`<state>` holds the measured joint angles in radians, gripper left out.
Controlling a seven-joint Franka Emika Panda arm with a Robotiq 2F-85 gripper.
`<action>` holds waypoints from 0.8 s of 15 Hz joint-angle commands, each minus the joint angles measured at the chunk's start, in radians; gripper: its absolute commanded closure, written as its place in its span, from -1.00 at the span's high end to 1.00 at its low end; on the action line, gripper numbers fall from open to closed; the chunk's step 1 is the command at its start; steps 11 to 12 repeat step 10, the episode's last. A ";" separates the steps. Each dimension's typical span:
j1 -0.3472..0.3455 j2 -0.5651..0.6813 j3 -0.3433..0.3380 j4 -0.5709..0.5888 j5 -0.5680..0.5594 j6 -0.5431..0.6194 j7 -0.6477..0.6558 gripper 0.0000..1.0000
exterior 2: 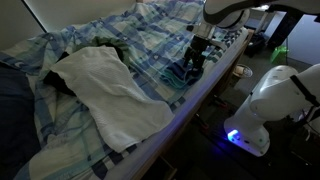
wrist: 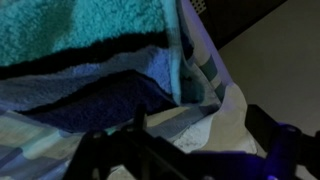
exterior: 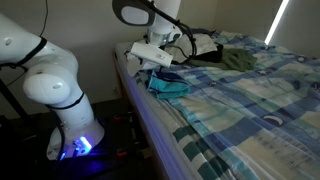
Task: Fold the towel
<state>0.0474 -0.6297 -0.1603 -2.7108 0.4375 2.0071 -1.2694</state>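
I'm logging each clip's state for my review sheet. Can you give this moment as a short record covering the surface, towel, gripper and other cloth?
surface: bed with a blue plaid sheet
towel: teal towel, bunched near the bed's edge, not neatly folded
gripper: gripper low over the teal towel, fingers spread apart in the wrist view; contact unclear
other cloth: white cloth and dark green cloth, farther in on the bed

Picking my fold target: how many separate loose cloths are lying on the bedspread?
3. A teal towel at the edge of the bed, below the gripper; a large white cloth mid-bed; a dark green cloth farther in. More may be hidden under folds.
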 commanded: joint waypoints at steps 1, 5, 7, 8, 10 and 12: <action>0.023 0.014 -0.025 0.005 0.047 0.072 0.003 1.00; 0.019 0.006 -0.028 0.002 0.025 0.057 0.006 1.00; 0.020 0.006 -0.028 0.002 0.025 0.057 0.006 1.00; 0.020 0.006 -0.028 0.002 0.025 0.057 0.006 1.00; 0.021 0.006 -0.028 0.002 0.025 0.057 0.006 1.00; 0.021 0.006 -0.028 0.002 0.025 0.057 0.006 1.00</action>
